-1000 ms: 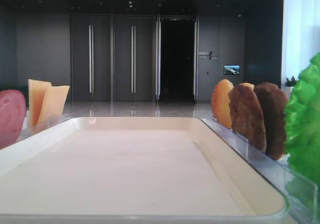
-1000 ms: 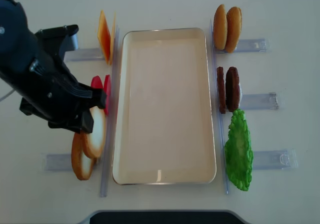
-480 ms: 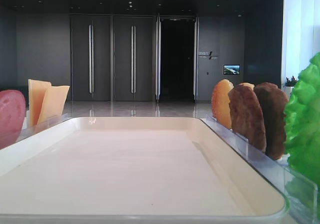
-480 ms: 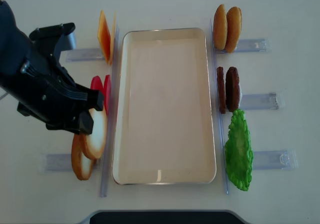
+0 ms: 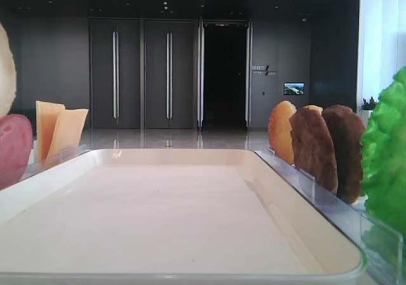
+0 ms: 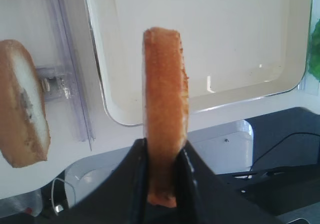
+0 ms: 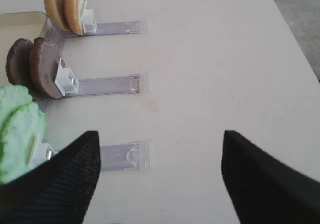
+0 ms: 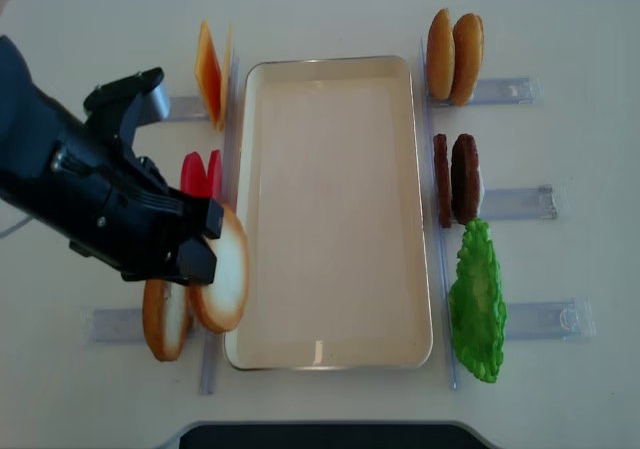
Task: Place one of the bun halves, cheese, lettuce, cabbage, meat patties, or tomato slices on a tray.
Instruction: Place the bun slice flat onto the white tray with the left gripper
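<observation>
The left tool (image 6: 162, 184) pinches a bun half (image 8: 226, 274) edge-on over the tray's (image 8: 330, 354) rim, its fingertips hidden overhead; the right tool (image 7: 160, 179) gapes wide, tips in view.

Even, bright overhead illumination; shadows on the table (image 8: 560, 29) are faint. The low exterior view sets a lit tray (image 5: 158, 215) against a dim hall with small ceiling lights. Specular glints mark the tray rim. Wrist-view foregrounds are soft-focused.

Behind your workspace: a dark grey wall (image 5: 57, 69) with tall double doors (image 5: 143, 75), an open dark doorway (image 5: 225, 75), a small lit screen (image 5: 294, 89), and a glossy floor (image 5: 171, 139).
</observation>
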